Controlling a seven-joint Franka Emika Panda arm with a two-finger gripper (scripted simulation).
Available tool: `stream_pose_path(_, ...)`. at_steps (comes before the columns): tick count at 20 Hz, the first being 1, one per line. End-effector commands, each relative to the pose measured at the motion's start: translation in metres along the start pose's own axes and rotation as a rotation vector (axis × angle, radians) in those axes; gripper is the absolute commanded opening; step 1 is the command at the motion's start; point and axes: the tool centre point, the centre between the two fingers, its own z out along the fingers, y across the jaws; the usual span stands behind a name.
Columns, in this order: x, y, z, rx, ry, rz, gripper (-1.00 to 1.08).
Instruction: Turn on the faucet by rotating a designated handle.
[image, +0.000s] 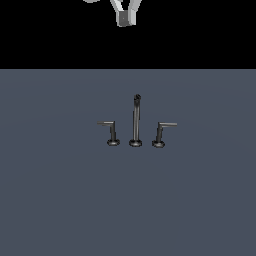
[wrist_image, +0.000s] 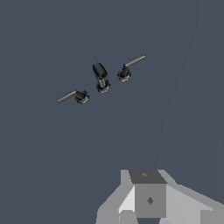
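The faucet (image: 136, 122) stands in the middle of the dark grey floor: a tall thin spout between two short L-shaped handles on round bases. The designated handle (image: 161, 132) is on the exterior view's right, its lever pointing right. Its twin (image: 111, 132) has a lever pointing left. My gripper (image: 125, 19) hangs high above and behind the set, far from it, only partly in frame. The wrist view looks down on the faucet (wrist_image: 103, 81) from a distance, with grey parts of the gripper (wrist_image: 148, 197) in the foreground. Its fingers do not show clearly.
Flat dark grey ground (image: 60, 200) spreads around the faucet on all sides. Nothing else stands on it in either view.
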Motion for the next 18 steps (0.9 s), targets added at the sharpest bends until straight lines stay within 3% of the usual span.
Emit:
stream_pose_path(1,0.015,-0.006,0.018,0.0,-0.001,0.065,-1.0)
stream_pose_path(18,0.117,-0.019,0.131,-0.007,-0.012,0.483,-1.0)
